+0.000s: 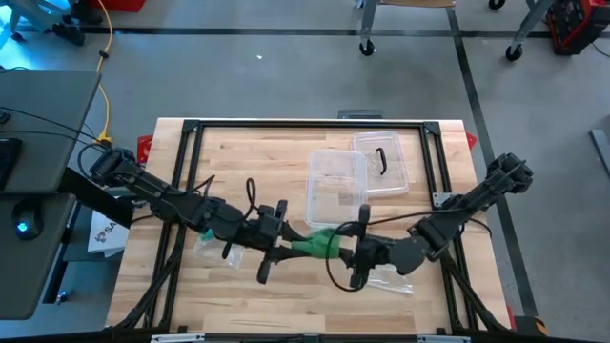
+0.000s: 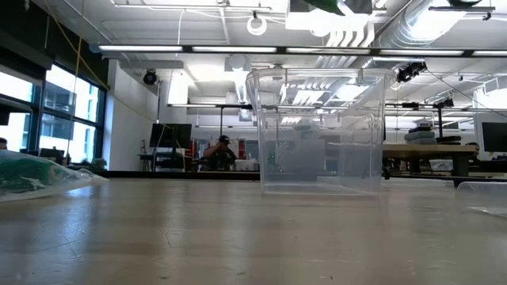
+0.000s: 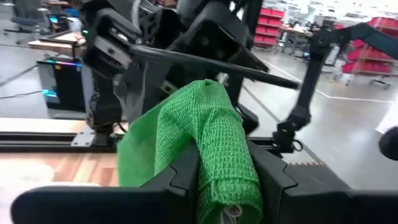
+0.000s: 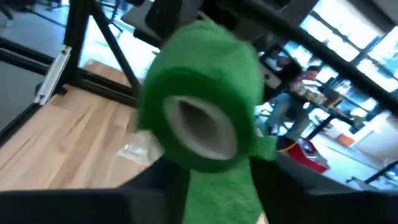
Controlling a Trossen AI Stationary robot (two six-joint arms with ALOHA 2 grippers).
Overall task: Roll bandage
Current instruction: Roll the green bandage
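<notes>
The green bandage [image 1: 319, 245] hangs in the air above the middle of the table, between my two grippers, which meet there tip to tip. My left gripper [image 1: 289, 246] comes level from the left and is shut on a bunched length of the strip [image 3: 214, 143]. From the right, my right gripper [image 1: 345, 250] has the wound roll [image 4: 202, 99], with its pale core [image 4: 200, 129] facing the right wrist camera, between its fingers. In the low view, neither gripper appears. My left gripper pinches the bunched, several-layered strip [image 3: 227, 177] between its two fingers [image 3: 180, 177], coming level from the table's left. The bandage is lifted clear and runs on toward the right gripper. My right gripper has the roll's lower part and its loose tail [image 4: 219, 186] between its two fingers [image 4: 163, 177], coming from the table's right. The roll is clear of the table, its core end-on to the camera.
A clear plastic box [image 1: 335, 186] stands behind the grippers, its lid [image 1: 383, 162] beside it just to the right. Clear wrappers lie on the wood at the left [image 1: 208, 246] and near right [image 1: 391, 281]. A black frame [image 1: 305, 125] edges the table.
</notes>
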